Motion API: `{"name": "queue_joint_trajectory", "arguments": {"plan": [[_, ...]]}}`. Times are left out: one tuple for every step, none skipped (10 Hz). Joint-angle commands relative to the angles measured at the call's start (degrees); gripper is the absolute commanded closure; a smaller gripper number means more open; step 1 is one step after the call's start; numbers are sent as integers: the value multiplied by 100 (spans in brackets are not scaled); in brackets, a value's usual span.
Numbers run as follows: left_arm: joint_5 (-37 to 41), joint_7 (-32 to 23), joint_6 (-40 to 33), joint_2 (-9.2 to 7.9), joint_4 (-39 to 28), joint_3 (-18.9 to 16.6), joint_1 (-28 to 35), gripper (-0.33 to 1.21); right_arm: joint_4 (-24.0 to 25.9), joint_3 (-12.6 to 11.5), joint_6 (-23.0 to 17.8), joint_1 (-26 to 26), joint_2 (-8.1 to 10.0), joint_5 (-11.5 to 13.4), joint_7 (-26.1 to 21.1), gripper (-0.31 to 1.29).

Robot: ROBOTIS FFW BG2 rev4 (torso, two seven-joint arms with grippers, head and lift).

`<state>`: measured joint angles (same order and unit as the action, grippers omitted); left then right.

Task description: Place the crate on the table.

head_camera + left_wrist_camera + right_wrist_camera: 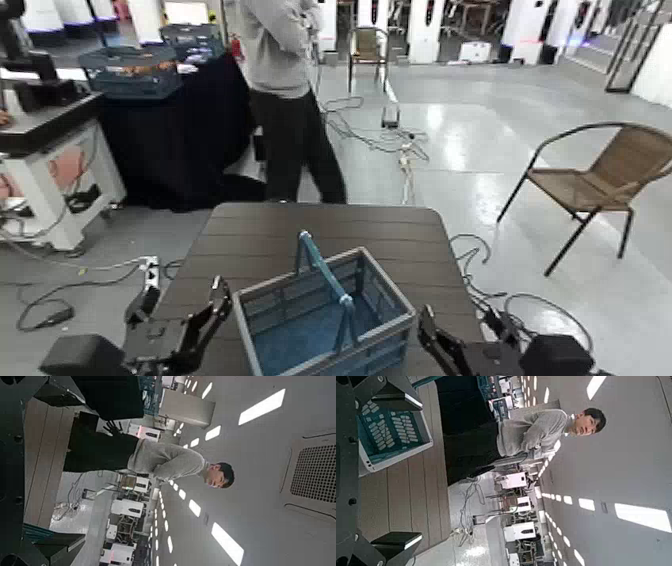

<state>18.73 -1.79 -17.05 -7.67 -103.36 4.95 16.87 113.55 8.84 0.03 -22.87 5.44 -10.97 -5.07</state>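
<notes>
The left gripper (207,312) is hovering with jaws spread, just beside the crate (322,317), which is sitting on the table (262,243) (near edge, handle up). The right gripper (437,341) is waiting released alongside.

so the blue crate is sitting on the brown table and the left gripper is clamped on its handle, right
Not quite. The crate does sit on the table, but the head view shows its arched handle free, with nothing gripping it. The left gripper stands open beside the crate's left side, and the right gripper is open off its right side.
</notes>
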Motion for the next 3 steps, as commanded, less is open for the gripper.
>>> {"name": "queue_joint_trajectory", "arguments": {"plan": [[8,-32,0,2,0,23,-8,10,0,-5,-12,-15,-17,7,-3,15],[17,-49,27,-6,0,23,-8,10,0,-5,-12,-15,-17,7,-3,15],[17,-49,27,2,0,32,-8,10,0,-5,-12,-15,-17,7,-3,15]]}}
